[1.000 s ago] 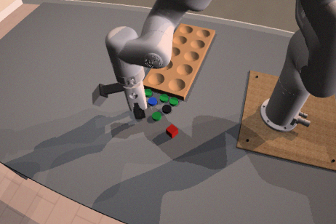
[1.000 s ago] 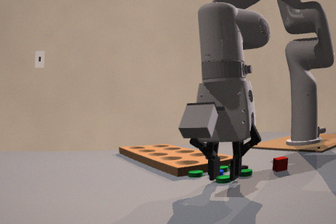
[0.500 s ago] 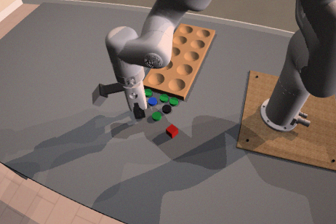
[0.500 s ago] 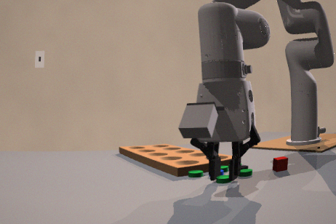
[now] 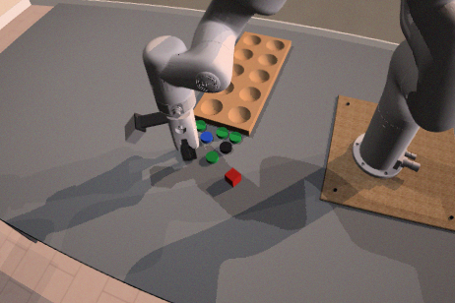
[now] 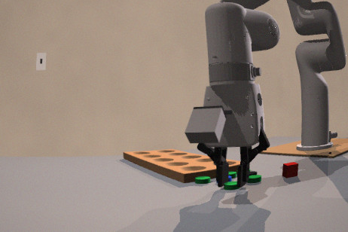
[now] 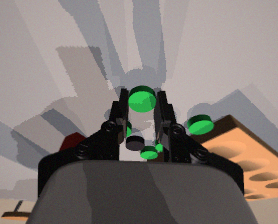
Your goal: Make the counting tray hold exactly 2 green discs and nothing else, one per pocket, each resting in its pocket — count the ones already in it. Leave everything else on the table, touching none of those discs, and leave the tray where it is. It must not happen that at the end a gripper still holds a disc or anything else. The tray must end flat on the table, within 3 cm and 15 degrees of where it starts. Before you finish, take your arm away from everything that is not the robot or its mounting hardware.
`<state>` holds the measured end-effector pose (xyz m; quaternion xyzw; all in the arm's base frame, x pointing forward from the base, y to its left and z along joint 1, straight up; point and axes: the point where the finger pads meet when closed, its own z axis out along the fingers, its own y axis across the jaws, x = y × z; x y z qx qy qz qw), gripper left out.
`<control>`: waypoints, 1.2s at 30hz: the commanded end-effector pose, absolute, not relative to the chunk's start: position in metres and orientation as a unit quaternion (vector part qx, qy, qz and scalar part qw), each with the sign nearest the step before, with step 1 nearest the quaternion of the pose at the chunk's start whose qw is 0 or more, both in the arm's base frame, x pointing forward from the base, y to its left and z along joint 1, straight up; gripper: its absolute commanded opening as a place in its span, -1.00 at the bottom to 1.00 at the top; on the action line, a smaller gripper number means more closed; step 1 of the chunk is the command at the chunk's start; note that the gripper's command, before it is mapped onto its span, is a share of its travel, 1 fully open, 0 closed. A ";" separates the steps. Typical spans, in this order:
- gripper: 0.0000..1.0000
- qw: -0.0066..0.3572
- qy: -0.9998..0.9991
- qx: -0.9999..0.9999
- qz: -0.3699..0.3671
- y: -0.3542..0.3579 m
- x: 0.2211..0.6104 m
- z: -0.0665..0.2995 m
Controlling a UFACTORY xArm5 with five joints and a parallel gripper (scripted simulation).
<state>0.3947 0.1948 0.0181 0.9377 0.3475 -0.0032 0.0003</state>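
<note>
My gripper [image 5: 188,152] [image 6: 231,181] [image 7: 142,100] is down at the table, shut on a green disc [image 6: 230,186] [image 7: 142,101] that rests on the surface; the fingers hide it in the top view. The orange counting tray [image 5: 255,118] [image 6: 169,172] [image 7: 234,134] lies just behind, and every pocket I can see is empty. Loose beside its near end are green discs [image 5: 201,125] [image 5: 222,132] [image 5: 235,137] [image 5: 212,156], a blue disc [image 5: 207,137] [image 6: 230,178] and a black disc [image 5: 226,147] [image 7: 135,143]. One green disc [image 6: 203,179] [image 7: 200,124] lies right by the tray's edge.
A red cube [image 5: 232,177] [image 6: 290,169] sits on the table in front of the discs. The arm's base stands on a wooden plate [image 5: 394,195] [image 6: 286,149] at the right. The arm's upper links hang over the tray.
</note>
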 end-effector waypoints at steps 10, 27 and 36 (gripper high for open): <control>-1.00 0.000 0.347 0.938 -0.002 0.196 0.396 0.077; -1.00 0.000 0.347 0.938 -0.001 0.141 0.430 0.122; -1.00 0.000 0.347 0.938 -0.001 0.061 0.462 0.125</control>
